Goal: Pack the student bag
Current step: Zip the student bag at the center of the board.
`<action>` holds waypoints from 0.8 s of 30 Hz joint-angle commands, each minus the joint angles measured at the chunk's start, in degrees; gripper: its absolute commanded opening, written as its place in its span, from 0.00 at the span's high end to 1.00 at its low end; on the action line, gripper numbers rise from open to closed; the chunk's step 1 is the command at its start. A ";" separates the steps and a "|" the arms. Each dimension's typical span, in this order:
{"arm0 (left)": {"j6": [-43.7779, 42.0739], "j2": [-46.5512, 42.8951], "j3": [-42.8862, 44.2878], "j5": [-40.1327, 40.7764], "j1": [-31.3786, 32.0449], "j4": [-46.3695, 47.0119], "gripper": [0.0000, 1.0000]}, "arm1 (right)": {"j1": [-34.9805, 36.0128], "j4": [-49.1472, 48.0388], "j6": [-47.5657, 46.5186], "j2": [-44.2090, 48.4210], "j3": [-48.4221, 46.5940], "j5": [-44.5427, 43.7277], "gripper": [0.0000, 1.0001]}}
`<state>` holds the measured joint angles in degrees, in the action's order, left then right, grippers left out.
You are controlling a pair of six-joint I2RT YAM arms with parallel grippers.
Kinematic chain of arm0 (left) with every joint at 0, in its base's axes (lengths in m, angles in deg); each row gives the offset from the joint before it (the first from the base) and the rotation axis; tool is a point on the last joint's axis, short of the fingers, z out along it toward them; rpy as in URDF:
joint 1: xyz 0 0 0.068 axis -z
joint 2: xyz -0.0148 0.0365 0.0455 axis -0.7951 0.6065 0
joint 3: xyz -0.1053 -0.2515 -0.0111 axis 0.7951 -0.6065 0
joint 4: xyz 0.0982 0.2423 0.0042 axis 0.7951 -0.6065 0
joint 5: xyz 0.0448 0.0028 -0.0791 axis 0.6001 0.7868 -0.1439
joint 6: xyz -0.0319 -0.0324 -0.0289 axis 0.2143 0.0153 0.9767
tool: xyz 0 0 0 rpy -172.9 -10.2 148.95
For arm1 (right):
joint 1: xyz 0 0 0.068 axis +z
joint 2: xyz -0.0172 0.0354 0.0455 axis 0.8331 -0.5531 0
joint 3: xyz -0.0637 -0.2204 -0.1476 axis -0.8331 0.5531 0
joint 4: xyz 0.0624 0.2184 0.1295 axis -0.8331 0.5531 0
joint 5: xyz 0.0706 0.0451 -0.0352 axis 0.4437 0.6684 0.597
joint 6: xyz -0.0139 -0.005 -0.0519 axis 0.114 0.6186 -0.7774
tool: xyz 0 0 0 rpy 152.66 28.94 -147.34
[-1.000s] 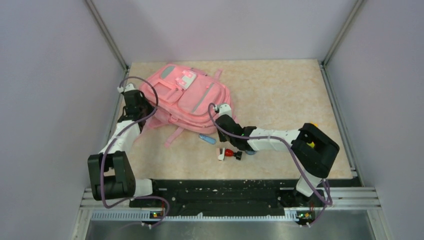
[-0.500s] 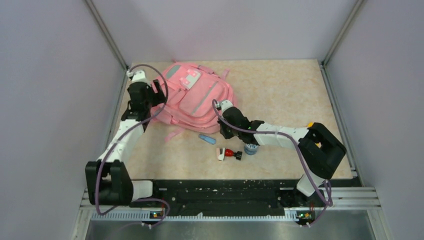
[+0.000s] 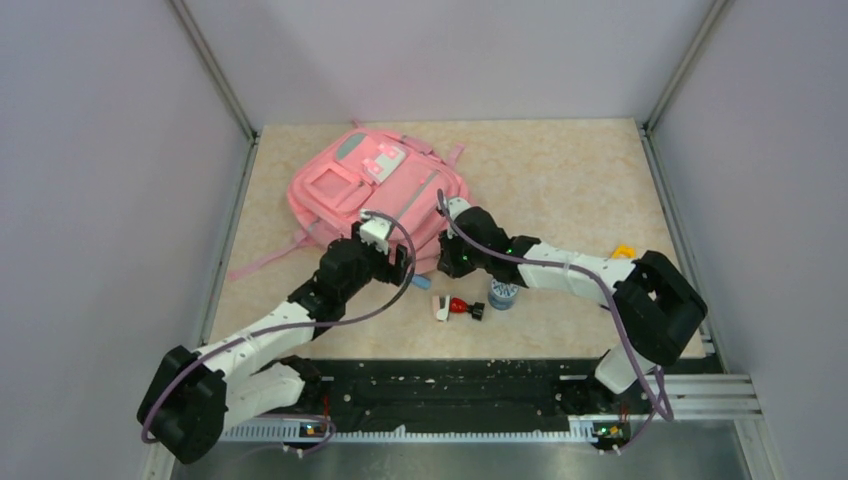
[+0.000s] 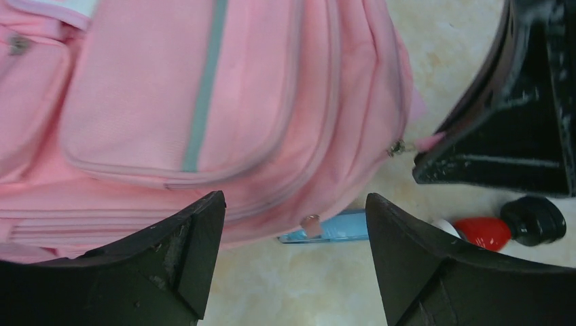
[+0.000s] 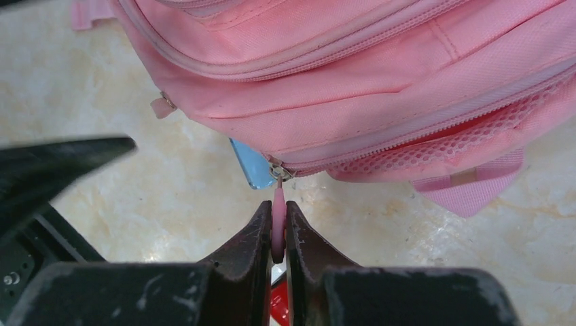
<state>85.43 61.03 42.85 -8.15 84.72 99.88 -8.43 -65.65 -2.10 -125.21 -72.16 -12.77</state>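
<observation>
Right pincer [image 5: 278, 216] of mine is pressed together on the pink zip pull [image 5: 278, 204] at the bag's near edge, its fingers flat against either side of the tab. My left pincer [image 4: 293, 200] hangs just beside it, spread wide with nothing between the fingers, over that same edge. The bag [image 3: 380, 195] lies front pockets up on the table [image 3: 560, 180], toward the far left, with one strap [image 3: 262, 262] trailing out to the left. A flat blue thing [image 4: 333, 227] pokes out from under the bag's near edge, right below the zip I am pinching, partly hidden by the fabric. Near it, on the bare table, lies a red piece [image 4: 482, 232] with a black cap, close under my right pincer. A small jar [image 3: 503, 295] stands just right of that, touching or nearly touching my right forearm; I cannot tell which. A yellow thing [image 3: 625, 250] shows behind that arm's elbow, mostly hidden.
</observation>
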 commanded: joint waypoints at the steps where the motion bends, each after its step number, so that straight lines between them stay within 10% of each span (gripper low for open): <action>1: -1.86 0.99 -4.15 -2.68 3.75 11.57 0.20 | -1.32 -2.50 3.20 4.43 -0.91 5.63 1.00; 24: -8.13 16.54 0.38 9.52 9.45 18.66 0.35 | -2.28 -4.46 4.78 4.01 1.62 8.53 1.00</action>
<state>79.18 76.20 40.60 -3.53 94.10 112.01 -10.86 -67.75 1.86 -123.97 -70.71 -7.33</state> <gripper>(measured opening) 0.652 0.025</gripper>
